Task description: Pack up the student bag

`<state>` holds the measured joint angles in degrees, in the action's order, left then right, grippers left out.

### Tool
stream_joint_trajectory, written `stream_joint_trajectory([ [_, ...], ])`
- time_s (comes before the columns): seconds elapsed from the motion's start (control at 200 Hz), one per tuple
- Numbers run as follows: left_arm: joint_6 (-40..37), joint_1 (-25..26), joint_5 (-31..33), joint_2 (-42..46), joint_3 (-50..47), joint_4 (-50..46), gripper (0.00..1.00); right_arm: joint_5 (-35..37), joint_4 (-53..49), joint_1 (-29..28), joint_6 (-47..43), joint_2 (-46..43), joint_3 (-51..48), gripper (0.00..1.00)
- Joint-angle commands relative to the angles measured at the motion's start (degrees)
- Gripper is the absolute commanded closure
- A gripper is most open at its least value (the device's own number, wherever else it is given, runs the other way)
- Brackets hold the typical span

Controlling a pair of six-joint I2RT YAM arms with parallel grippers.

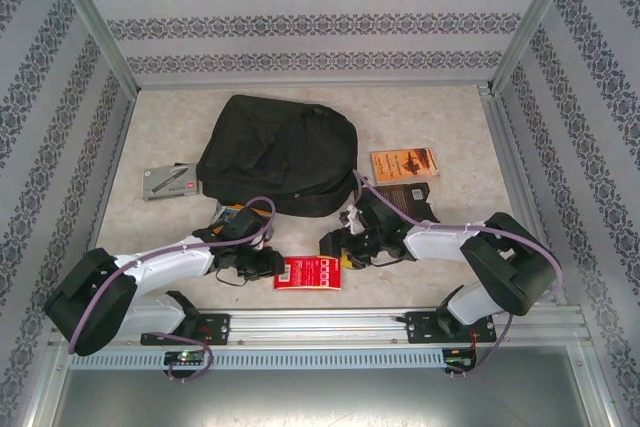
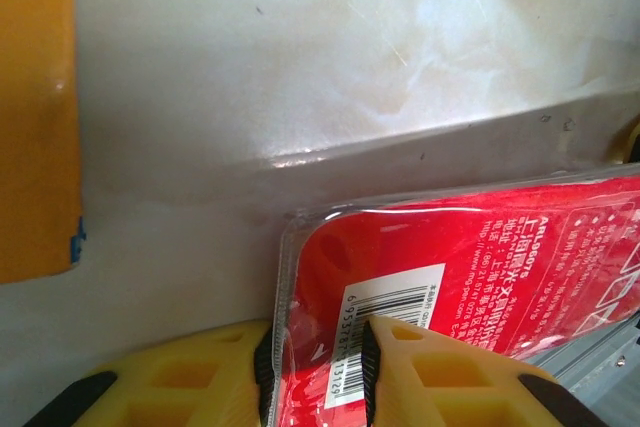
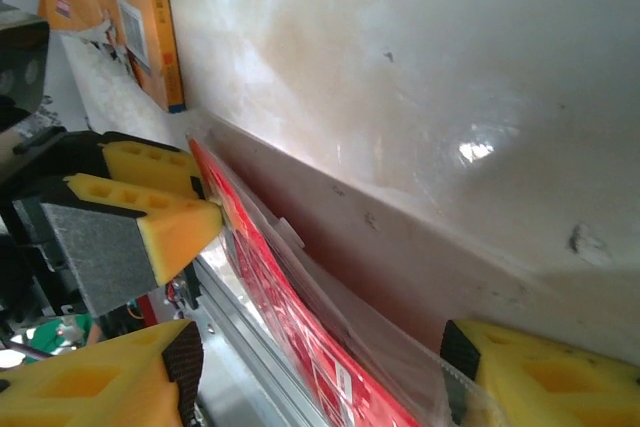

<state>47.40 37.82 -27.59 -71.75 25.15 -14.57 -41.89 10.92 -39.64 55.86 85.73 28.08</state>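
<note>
Pinching one end of the red blister pack (image 2: 480, 257), the left jaws stand narrow, their yellow pads (image 2: 440, 377) set on either face of its clear rim beside the barcode. The pack sits at the near edge of the surface (image 2: 300, 67), just ahead of the metal rail (image 1: 330, 322). Whether it has left the surface I cannot tell. The right jaws stand wide around the same pack, one pad (image 3: 100, 387) to each side, with nothing clamped.

This looks like a two-arm pickup or a handover. To do it well, the right jaws should close on the stiff red card, not the flimsy clear rim, and well apart from the left hold. The left grip should stay firm until that second grip is sure, because slick plastic is likely to slip or twist.

An orange box (image 2: 35, 107) lies just beside the left arm. Farther out, a dark book (image 1: 415, 197) sits partly under the right arm, with an orange book (image 1: 404, 163) beyond it and a grey case (image 1: 168, 181) off to the left. The student bag (image 1: 280, 152) lies flat at the far middle of the surface, well apart from the pack. From above I cannot tell whether a pocket is open, so check the opening before carrying the pack over, and lift it clear of the dark book.
</note>
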Motion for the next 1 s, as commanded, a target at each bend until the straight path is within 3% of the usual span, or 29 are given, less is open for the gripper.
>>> stream_joint_trajectory([
  [0.0, -0.71, 1.29, -1.46, -2.93, -0.85, 8.11, 0.69, -3.76, 7.04, -0.9, 3.36, 1.13, -0.78, 0.38],
  [0.445, -0.69, 1.29, -0.98, -1.42, -0.89, 7.39, 0.7, -4.35, 14.87, -3.14, 7.28, 6.68, -0.32, 0.56],
  [0.67, -1.05, 1.29, 0.37, 2.12, -0.77, 4.41, 0.7, -3.73, 14.86, -3.1, 7.95, 6.78, 0.14, 0.71],
  [0.994, -1.98, 1.29, 2.99, 4.68, 0.11, 1.02, 0.58, -2.9, 14.57, -2.93, 8.16, 5.17, -1.39, 0.9],
])
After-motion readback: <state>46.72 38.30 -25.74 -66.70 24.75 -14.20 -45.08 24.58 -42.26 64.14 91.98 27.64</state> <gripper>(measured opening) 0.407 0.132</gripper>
